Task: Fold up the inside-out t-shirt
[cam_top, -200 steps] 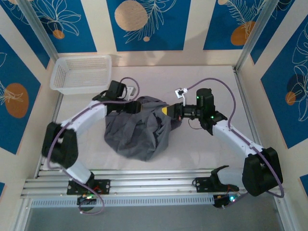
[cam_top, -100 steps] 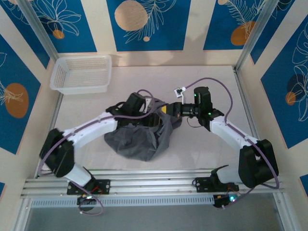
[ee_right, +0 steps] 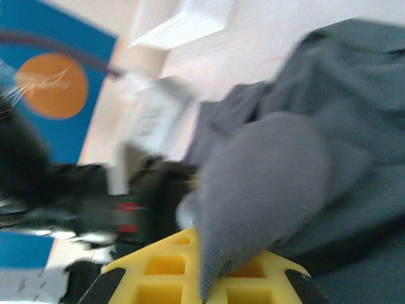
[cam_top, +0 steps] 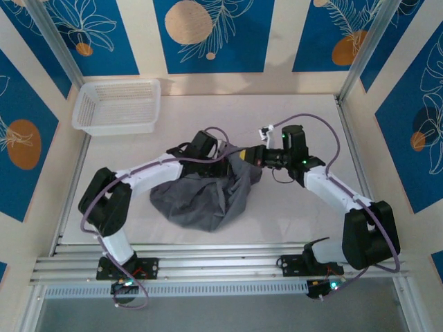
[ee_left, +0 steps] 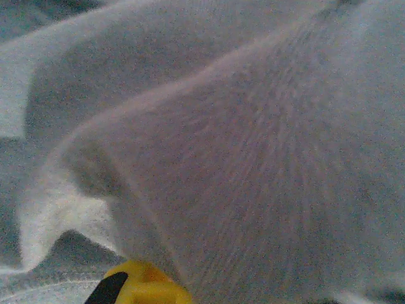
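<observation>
One pale table (cam_top: 291,111) | t-shirt (cam_top: 201,197) heaped centre | basket (cam_top: 118,107) far-left | blue-cream walls (cam_top: 208,34)

— How is the light from above?

— Bright and even, falling from overhead. The pale table (cam_top: 291,214) takes a mild sheen but no hard glare. My arms throw only faint, soft shadows, and the t-shirt (cam_top: 201,197) keeps a thin dark rim under its edge. That view is sharp, a little grainy.

— And your wrist cameras?

— On my left wrist the t-shirt sits so close that it is out of focus, washed pale and noisy, dim in the folds. On my right wrist the blue wall panel (ee_right: 57,38) and my other arm are blurred, but my yellow fingers (ee_right: 161,253) and the fabric between them are sharp.
</observation>
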Available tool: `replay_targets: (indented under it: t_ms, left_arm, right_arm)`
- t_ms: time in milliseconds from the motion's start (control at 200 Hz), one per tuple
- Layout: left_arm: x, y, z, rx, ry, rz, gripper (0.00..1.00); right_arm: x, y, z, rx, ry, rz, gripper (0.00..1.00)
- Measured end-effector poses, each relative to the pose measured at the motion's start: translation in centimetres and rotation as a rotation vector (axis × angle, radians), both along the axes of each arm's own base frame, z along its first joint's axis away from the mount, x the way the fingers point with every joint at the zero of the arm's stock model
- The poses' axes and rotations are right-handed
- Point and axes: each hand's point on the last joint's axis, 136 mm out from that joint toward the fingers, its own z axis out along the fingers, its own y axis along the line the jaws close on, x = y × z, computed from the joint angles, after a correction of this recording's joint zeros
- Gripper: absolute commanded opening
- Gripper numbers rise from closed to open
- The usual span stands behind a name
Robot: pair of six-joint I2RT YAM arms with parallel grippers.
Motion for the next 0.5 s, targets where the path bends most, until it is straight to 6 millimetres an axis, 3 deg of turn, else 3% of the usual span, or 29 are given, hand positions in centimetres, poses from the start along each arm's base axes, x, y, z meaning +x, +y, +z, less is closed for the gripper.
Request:
replay_targets:
  t_ms: [135,200,270,370,495]
  left_arm:
    - [-0.4,-0.5,6.6,-0.267,0.023,-0.052,0.00]
    - [-1.0,-0.4,9.8,-0.344,0.000,-0.092,0.00]
    - [-1.8,0.1,12.8,-0.395,-0.032,-0.125,0.00]
    - [-2.5,0.7,15.7,-0.432,-0.071,-0.157,0.00]
    - [-2.7,1.2,15.9,-0.437,-0.063,-0.167,0.00]
  right_arm:
    - [2.9,-4.5,-4.6,-0.056,0.139,-0.127,0.17]
    - [3.1,-5.5,-6.9,-0.081,0.215,-0.152,0.24]
    - [2.5,-6.0,-8.0,-0.096,0.253,-0.171,0.33]
    - [1.2,-6.1,-6.8,-0.111,0.210,-0.184,0.41]
    - [-0.6,-5.4,-1.2,-0.145,-0.041,-0.191,0.52]
